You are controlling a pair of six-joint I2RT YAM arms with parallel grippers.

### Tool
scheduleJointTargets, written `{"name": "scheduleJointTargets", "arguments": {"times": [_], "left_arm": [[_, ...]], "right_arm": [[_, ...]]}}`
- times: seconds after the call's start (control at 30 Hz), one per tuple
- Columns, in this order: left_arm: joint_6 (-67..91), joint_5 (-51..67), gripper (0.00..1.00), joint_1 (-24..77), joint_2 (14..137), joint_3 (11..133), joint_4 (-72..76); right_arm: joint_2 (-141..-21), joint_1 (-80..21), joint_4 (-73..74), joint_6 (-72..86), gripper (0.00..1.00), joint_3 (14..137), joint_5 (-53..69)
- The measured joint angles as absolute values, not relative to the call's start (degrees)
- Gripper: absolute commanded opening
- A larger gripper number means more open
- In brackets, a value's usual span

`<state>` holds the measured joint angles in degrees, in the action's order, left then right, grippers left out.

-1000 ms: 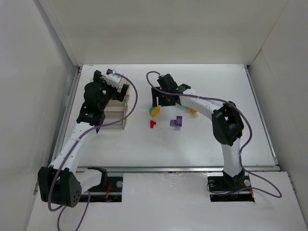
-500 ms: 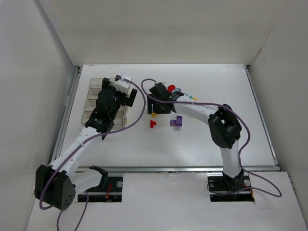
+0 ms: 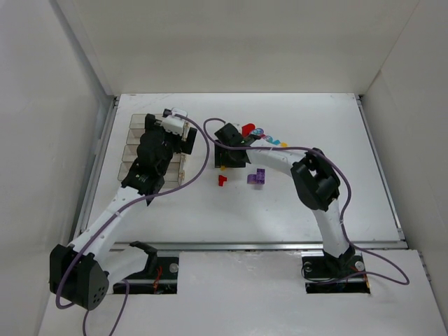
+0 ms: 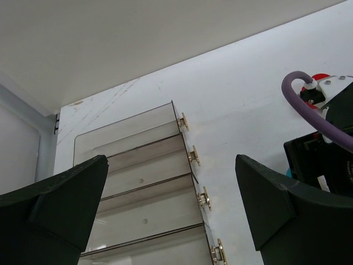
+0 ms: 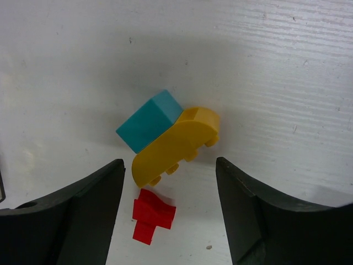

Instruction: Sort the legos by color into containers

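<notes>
Right gripper (image 5: 170,164), jaws apart & empty, hangs over yellow brick (image 5: 176,146) on table (image 5: 276,66), brick's long axis diagonal across jaw gap w/ cyan brick (image 5: 149,128) touching its far-left side; bins (image 4: 138,165) lie left, under wide-open left gripper (image 4: 171,160).

Four clear bins (image 4: 138,165) stand joined in one row, each with one small tab (image 4: 193,156), so four tabs. Two arms, left arm (image 3: 115,203) and right arm (image 3: 322,189), reach over the counter (image 3: 280,210). Three bricks lie close together: one teal brick (image 5: 149,121), one yellow brick (image 5: 176,146), one red brick (image 5: 153,215). From above a second red brick (image 3: 248,129) shows, plus purple pieces (image 3: 257,176), one or two, hard to tell.
</notes>
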<state>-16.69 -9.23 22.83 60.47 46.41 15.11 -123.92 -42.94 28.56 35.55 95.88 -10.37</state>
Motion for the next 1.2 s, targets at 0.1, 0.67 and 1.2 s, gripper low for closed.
{"name": "scheduleJointTargets", "arguments": {"times": [0.1, 0.67, 1.2], "left_arm": [[-16.38, -9.56, 1.0, 22.74, 60.47, 46.41, 15.11], [-14.76, -10.26, 1.0, 22.63, 60.88, 47.35, 13.15], [-13.34, -2.57, 0.93, 19.55, 63.55, 49.67, 8.54]], "right_arm": [[-124.46, -42.94, 28.58, 34.89, 0.6, 96.47, -10.39], [-127.31, -42.94, 27.35, 29.76, 0.34, 99.15, -10.74], [-125.69, -42.26, 21.76, 19.97, 0.0, 95.68, -5.34]]}}
